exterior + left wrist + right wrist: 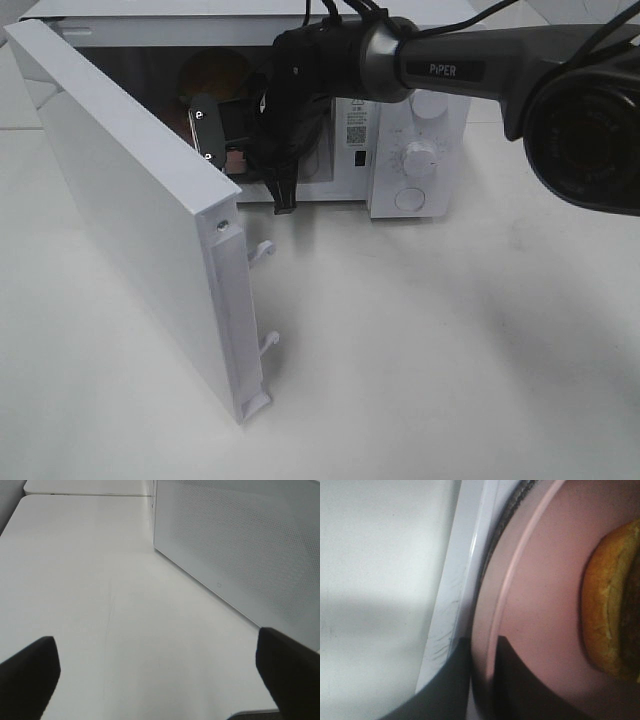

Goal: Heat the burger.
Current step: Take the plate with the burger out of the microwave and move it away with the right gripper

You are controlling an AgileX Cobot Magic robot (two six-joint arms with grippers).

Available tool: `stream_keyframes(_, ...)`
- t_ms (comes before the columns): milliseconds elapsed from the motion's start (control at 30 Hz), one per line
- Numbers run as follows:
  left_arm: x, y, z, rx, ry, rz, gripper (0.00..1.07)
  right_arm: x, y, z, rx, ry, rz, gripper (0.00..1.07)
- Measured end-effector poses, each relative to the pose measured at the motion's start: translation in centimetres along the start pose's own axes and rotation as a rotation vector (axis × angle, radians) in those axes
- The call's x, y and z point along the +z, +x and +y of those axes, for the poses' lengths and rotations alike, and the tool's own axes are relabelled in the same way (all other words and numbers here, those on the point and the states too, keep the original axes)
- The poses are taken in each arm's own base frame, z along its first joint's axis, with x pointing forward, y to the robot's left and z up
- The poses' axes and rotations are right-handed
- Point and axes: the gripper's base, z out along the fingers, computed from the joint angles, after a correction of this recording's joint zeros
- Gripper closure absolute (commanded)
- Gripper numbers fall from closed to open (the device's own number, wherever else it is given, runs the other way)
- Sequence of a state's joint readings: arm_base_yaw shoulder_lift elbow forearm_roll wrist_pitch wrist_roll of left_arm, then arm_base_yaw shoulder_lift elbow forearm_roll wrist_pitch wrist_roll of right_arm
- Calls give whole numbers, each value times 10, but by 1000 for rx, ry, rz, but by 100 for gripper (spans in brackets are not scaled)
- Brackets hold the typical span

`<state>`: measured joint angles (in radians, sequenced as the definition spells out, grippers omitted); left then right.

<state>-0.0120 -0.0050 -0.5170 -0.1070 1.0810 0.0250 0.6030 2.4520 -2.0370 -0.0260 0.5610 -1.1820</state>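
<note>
The burger, with a golden-brown bun, sits on a pink plate inside the open white microwave. In the right wrist view the burger lies on the plate, whose rim rests just past the microwave's white front sill. My right gripper has its two dark fingers pinched on that plate rim. From above, the right gripper reaches down into the oven's opening. My left gripper hangs open over bare table with nothing between its fingers, and does not show in the exterior high view.
The microwave door stands swung wide toward the front left, with its latch hooks sticking out. Its mesh outer face is close beside my left gripper. The right arm crosses above the control knobs.
</note>
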Motion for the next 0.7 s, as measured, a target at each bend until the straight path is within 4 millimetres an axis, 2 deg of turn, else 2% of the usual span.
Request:
stream_keyframes(333,0,0,0,0,0,0,7,-1,-1,0,-15,-4,2,107)
stream_keyframes(700,0,0,0,0,0,0,7,-14,-7,-1,-60,-11,-8,107)
